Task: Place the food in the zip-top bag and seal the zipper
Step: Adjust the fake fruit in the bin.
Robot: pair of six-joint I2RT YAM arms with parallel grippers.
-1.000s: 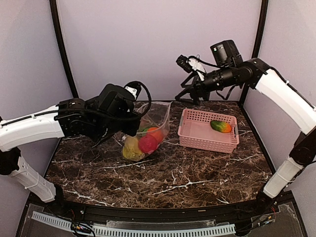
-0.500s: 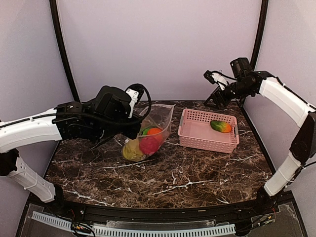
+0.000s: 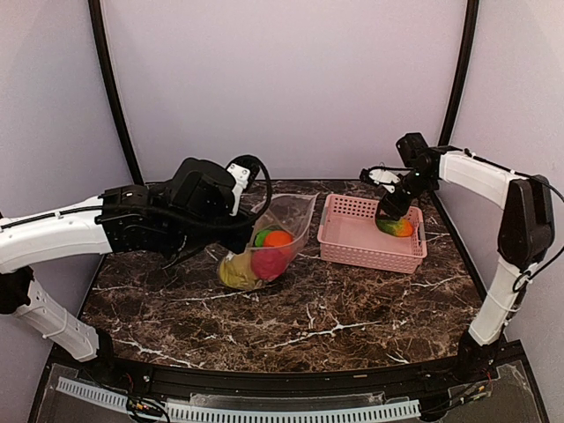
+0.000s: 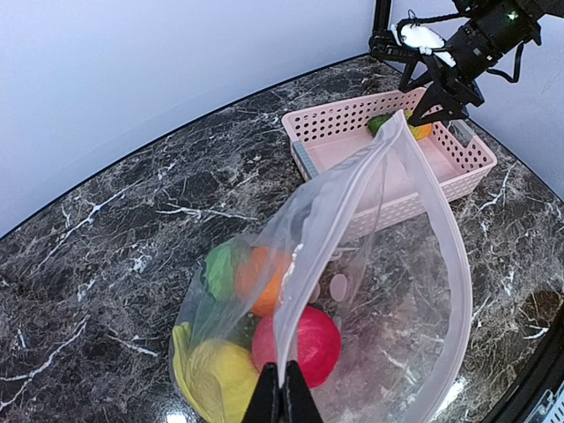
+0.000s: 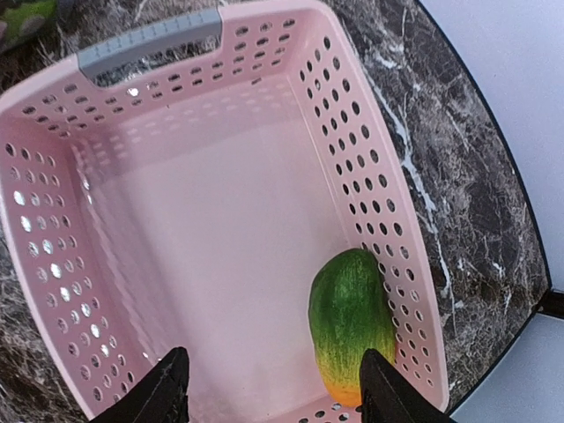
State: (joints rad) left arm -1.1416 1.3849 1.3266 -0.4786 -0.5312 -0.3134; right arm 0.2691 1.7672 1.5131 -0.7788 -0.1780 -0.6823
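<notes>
The clear zip-top bag [image 3: 280, 231] stands open on the marble table, holding a yellow, a red, an orange and a green piece [image 4: 295, 343]. My left gripper [image 4: 283, 401] is shut on the bag's mouth edge [image 4: 304, 282] and holds it up. The whitish zipper strip [image 4: 441, 229] curves round the mouth. The green-orange mango-like piece [image 5: 351, 322] lies in the far right corner of the pink basket [image 5: 176, 256]. My right gripper [image 5: 269, 397] is open just above the basket, the mango by its right finger. In the top view the right gripper [image 3: 392, 204] hovers over the mango [image 3: 397, 227].
The pink slotted basket [image 3: 352, 251] sits right of the bag, with grey handles [image 5: 148, 40] on its left and right rims. Black frame posts and lilac walls close the back and sides. The table's right edge runs just past the basket.
My right arm has swung right and down from high above the table's middle to just over the mango in the basket. My left gripper has kept its hold and the bag has shifted slightly.
</notes>
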